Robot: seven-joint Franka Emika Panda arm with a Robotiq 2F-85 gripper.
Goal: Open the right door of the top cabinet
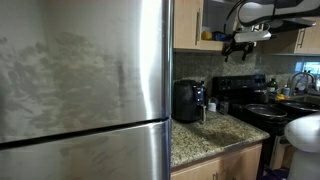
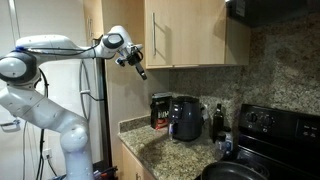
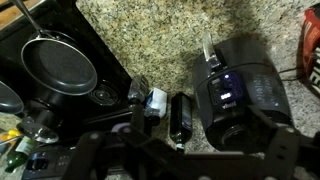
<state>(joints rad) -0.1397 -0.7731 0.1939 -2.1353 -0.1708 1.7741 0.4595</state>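
The top cabinet [image 2: 190,35] is light-tan wood, mounted above the granite counter. Its right door [image 2: 195,30] has a slim silver bar handle [image 2: 157,45] along its left edge and looks open in that exterior view. In an exterior view the cabinet [image 1: 187,22] shows a dark opening with a yellowish item inside. My gripper [image 2: 136,63] hangs in the air left of the handle, clear of it, and it also shows below the white arm [image 1: 240,45]. In the wrist view the gripper [image 3: 180,165] looks down at the counter with its fingers spread and nothing between them.
A black air fryer [image 2: 186,118] [image 3: 235,90] stands on the speckled granite counter [image 2: 150,145], with a dark bottle [image 3: 181,115] beside it. A black stove with pans [image 3: 60,65] lies to one side. A stainless fridge [image 1: 85,90] fills the near left.
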